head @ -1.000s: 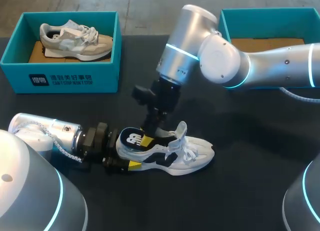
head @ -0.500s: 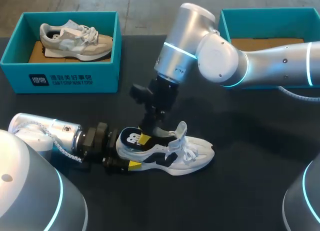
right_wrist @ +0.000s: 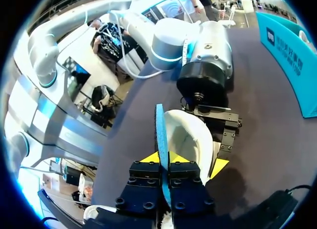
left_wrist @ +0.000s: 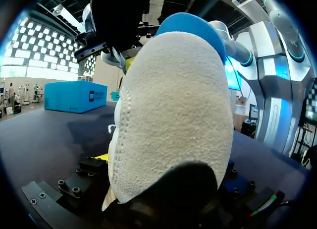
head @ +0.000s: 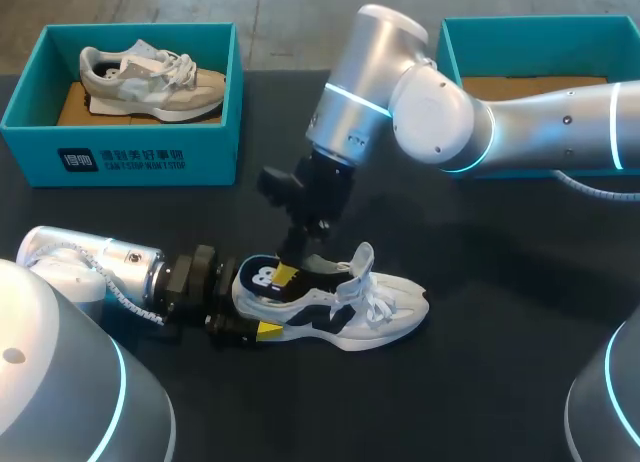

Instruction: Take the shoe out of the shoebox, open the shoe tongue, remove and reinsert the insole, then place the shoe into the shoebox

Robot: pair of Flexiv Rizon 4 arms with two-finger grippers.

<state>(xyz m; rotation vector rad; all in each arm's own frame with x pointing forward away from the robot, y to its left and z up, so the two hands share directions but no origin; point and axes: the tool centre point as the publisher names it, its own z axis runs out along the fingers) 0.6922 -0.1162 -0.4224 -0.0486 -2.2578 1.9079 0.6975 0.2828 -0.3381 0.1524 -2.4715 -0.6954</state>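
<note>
Black table [head: 500, 382], white shoe [head: 398, 318] centre, teal shoebox [head: 120, 162] rear left

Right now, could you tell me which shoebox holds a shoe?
The left shoebox, holding a grey shoe; the right shoebox shows only cardboard.

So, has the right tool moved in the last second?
Yes. The right tool has moved slightly toward the left shoebox, closing on the insole of the shoe, which stays put in the left tool.
</note>
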